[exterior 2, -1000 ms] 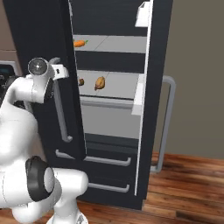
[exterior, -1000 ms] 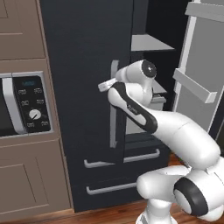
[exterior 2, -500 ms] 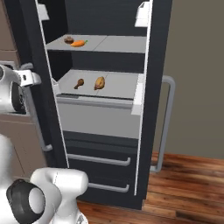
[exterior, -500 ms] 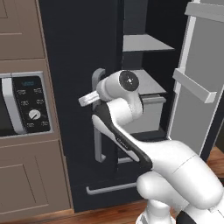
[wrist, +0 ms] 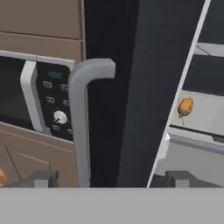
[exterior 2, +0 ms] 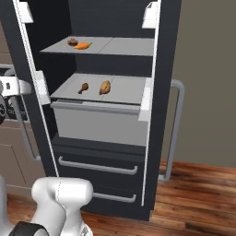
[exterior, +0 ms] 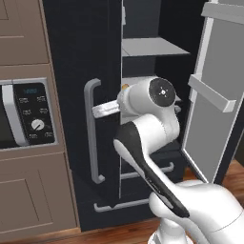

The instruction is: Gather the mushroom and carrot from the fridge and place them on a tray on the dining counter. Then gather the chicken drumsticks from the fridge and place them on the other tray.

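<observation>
The black fridge (exterior 2: 159, 55) stands with both doors swung out. On its upper shelf the dark brown mushroom (exterior 2: 72, 42) lies beside the orange carrot (exterior 2: 82, 45). Two golden-brown chicken drumsticks (exterior 2: 83, 87) (exterior 2: 105, 87) rest on the shelf below, and one drumstick (wrist: 185, 106) shows past the door's edge in the hand view. My gripper (exterior: 98, 111) (wrist: 111, 179) is open at the left door's grey handle (exterior: 93, 131) (wrist: 81, 122). The handle stands between the spread fingertips (wrist: 41, 178), closer to the left one, with nothing gripped. The tray and dining counter are out of view.
A brown cabinet with a black oven panel (exterior: 33, 114) (wrist: 52, 100) stands just left of the fridge. The open right door (exterior: 214, 95) juts out on the right. Two drawers with grey bar handles (exterior 2: 97, 166) sit below the shelves. Wooden floor (exterior 2: 198, 193) lies to the right.
The left door has swung wider, baring the shelves and food in the right base view. My gripper, shut on the handle before, now stands open around it. The base views have not shifted.
</observation>
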Available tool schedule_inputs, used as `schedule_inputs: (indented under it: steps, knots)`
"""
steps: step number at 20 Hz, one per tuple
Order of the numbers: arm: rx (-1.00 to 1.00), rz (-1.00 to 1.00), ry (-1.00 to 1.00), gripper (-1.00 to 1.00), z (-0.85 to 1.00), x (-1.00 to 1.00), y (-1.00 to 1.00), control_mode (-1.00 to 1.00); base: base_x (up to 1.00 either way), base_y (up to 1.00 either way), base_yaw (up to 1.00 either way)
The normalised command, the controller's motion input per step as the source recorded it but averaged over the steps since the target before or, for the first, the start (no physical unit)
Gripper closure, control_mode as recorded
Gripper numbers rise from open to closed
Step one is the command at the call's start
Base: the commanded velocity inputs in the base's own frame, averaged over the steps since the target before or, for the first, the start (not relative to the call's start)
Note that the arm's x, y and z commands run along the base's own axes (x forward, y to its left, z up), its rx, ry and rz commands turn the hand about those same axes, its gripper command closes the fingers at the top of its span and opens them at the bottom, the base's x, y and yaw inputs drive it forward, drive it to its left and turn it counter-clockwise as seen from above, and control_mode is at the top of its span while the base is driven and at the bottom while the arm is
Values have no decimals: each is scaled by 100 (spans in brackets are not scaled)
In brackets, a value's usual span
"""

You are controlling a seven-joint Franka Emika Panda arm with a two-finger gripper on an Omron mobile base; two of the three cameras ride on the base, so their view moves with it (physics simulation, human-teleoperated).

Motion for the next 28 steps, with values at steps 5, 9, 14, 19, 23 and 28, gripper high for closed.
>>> schedule_inputs:
  steps: [5,9,14,19,23,28]
  knots:
    - [20,-6,17,-100,35,-35,-84,-100,0,0,0]
    - [32,0,32,-100,1,0,-88,-100,0,0,0]
    - [36,0,31,-100,-23,4,-69,-100,0,0,0]
    - [19,0,10,-100,-26,27,-12,-100,0,0,0]
    - [14,0,10,-100,-19,80,0,-100,0,0,0]
    - [18,1,11,-100,-8,93,0,-100,0,0,0]
